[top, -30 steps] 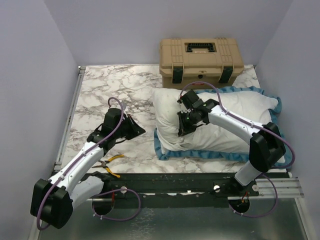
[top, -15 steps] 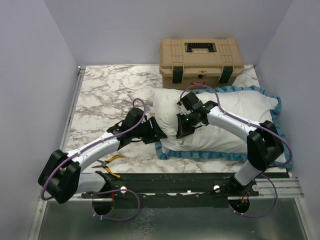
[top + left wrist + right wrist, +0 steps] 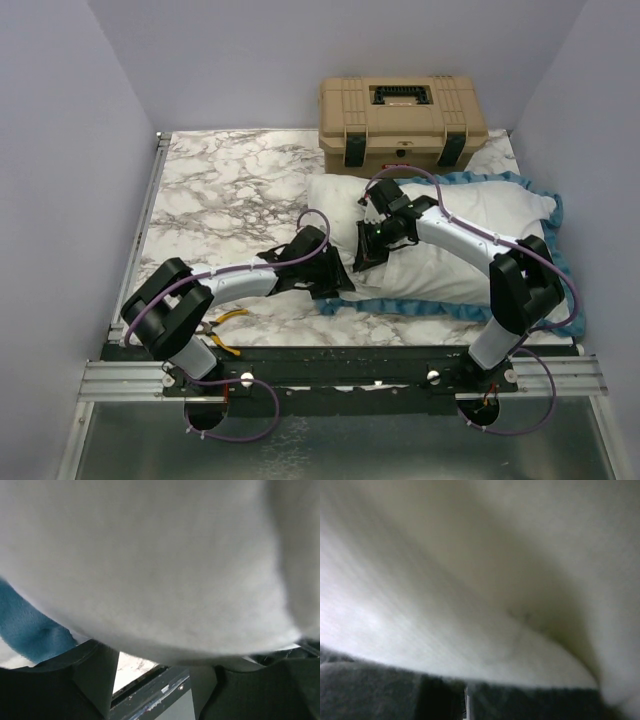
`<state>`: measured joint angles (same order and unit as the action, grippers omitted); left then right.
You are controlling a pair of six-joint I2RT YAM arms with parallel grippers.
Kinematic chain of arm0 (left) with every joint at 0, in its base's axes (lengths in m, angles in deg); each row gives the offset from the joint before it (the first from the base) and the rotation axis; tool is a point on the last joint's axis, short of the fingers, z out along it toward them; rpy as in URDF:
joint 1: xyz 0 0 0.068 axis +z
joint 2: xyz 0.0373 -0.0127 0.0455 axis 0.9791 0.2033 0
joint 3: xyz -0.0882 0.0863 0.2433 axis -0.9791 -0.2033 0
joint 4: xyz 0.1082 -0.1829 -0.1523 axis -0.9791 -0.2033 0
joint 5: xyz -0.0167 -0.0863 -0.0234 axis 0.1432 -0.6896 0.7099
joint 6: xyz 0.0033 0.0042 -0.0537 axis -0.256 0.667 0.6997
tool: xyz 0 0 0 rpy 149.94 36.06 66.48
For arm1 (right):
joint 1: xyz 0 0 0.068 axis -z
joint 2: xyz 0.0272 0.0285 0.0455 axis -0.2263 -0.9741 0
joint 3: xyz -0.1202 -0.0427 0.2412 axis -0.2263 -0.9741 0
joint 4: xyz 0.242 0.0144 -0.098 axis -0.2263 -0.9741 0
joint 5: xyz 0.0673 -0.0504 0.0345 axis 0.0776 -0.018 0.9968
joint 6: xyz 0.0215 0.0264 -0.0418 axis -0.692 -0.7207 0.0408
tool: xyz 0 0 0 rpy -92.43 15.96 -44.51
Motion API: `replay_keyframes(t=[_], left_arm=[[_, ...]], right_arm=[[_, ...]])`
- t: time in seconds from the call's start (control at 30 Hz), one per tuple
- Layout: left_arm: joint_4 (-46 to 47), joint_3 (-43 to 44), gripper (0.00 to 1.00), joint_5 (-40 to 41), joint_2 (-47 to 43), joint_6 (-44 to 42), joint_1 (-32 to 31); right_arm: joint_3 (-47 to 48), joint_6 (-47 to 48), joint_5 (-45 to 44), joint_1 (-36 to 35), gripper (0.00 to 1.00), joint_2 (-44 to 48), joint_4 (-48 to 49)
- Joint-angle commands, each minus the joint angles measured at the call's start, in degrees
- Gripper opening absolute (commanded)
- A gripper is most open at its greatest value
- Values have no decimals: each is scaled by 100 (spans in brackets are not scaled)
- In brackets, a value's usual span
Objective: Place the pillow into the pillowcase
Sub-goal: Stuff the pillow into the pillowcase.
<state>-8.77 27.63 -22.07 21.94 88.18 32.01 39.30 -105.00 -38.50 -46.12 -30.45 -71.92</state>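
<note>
Lying on the marble surface (image 3: 230, 190), the pillow (image 3: 430, 275) takes up the right half of the scene. Round most of it is the pillowcase (image 3: 400, 307), its white cloth showing over the right part and its blue frilled edging running round the pillow's near, right and far sides. Most of the pillow is already inside the case, with its left end still bulging out.

The left gripper (image 3: 338, 283) reaches in low from the left to the pillow's near left corner, just beside the frill. In the left wrist view its two dark fingers (image 3: 75, 680) stand apart, so the jaws are released. White fabric bulges over them and a strip of blue frill shows at the left, with nothing seen clamped between them.

The right gripper (image 3: 367, 258) comes across from the right and presses down on the pillow's top near its left end. Its jaws are clenched: the right wrist view shows only a thin seam between the fingers (image 3: 380, 690), with white fabric filling the rest. Whether any cloth is pinched there I cannot tell.

A tan toolbox (image 3: 403, 122) stands at the far edge just behind the pillow. Yellow-handled pliers (image 3: 222, 330) lie at the near edge, under the left arm.
</note>
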Motion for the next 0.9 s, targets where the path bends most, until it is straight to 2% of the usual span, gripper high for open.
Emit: replay_keyframes(t=[0.0,0.13,0.2,0.23,0.27,0.37,0.57,0.87], left_arm=[[154,176,56,777,-70,124,-6],[167,36,55,1092,-47,286,34],[181,-75,51,1217,33,334,74],[182,-119,45,1221,78,328,104],[182,-158,35,1220,111,317,153],[177,-219,1,1384,-87,142,212],[184,-275,0,1879,-1119,44,216],[560,-998,0,2085,-2785,339,409]], right_arm=[[10,-40,-125,131,0,-109,-3],[-6,-20,-65,140,0,-113,36],[-4,-14,-24,140,0,-131,66],[2,-11,-12,141,0,-133,72],[4,-13,4,140,0,-137,76],[21,54,-85,140,0,-127,18],[50,358,-620,140,0,-38,-270],[454,881,-2218,115,0,-19,-951]])
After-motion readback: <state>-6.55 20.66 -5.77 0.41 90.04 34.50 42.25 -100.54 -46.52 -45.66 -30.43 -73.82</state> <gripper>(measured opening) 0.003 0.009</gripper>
